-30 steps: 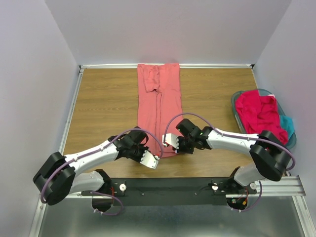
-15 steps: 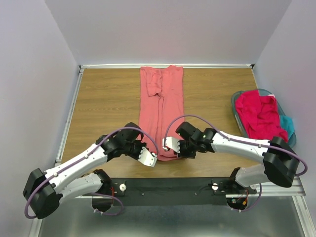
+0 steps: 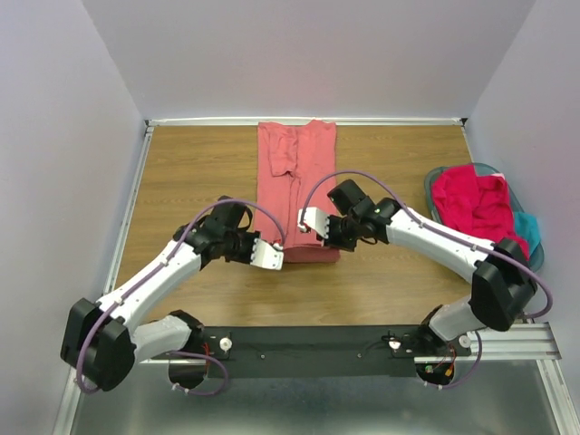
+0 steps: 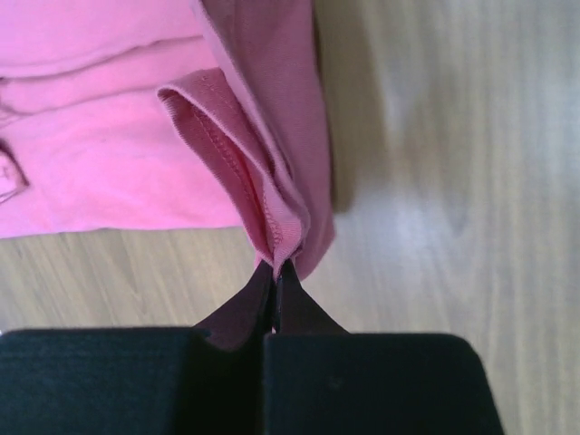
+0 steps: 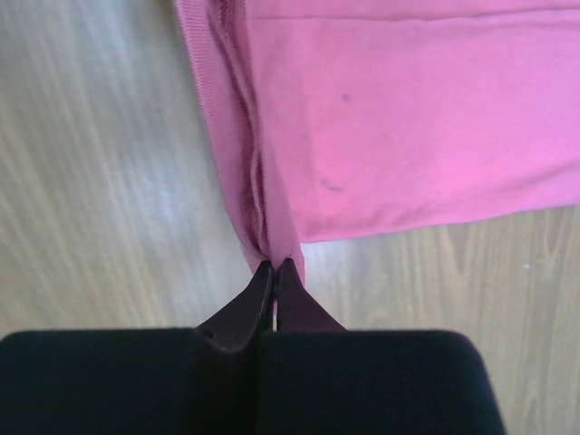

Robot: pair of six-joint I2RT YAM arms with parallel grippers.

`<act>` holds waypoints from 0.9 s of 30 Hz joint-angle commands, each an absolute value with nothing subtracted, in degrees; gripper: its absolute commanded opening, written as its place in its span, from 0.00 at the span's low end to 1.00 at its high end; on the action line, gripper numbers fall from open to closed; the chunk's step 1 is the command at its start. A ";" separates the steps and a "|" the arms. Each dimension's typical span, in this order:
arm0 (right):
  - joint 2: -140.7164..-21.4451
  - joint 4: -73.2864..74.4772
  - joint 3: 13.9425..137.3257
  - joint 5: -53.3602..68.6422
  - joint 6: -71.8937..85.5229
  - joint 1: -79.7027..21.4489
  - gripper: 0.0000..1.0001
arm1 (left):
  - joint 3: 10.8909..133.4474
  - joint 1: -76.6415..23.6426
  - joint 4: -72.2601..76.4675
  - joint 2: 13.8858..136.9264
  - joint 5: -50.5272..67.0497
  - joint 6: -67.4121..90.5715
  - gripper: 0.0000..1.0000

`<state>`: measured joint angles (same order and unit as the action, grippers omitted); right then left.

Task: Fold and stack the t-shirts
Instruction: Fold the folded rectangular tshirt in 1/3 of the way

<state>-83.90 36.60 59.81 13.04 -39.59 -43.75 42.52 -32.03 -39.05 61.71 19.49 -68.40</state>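
Down the centre of the frame, your salmon-pink t-shirt lies as a long narrow strip on the worktop. At its lower end the left end effector is clamped tight on the left hem corner, and the right end effector pinches the right corner the same way, with a bunched fold of cloth running into each pair of closed fingertips. Far right, a magenta-red t-shirt and a teal t-shirt sit heaped in the basket.
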 commanded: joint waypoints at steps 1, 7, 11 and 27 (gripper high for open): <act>-87.36 38.85 64.14 14.24 -44.47 -40.53 0.01 | 46.57 -28.92 -35.87 65.64 22.67 -70.14 0.00; -93.95 38.93 70.74 15.29 -48.34 -35.34 0.01 | 53.60 -23.82 -32.96 74.96 23.55 -72.85 0.00; -99.04 39.02 76.01 15.91 -50.97 -32.52 0.01 | 59.40 -20.92 -31.90 82.85 24.61 -74.00 0.00; -118.02 40.08 97.90 16.70 -56.51 -26.46 0.01 | 79.18 -14.85 -31.12 102.47 26.98 -74.97 0.00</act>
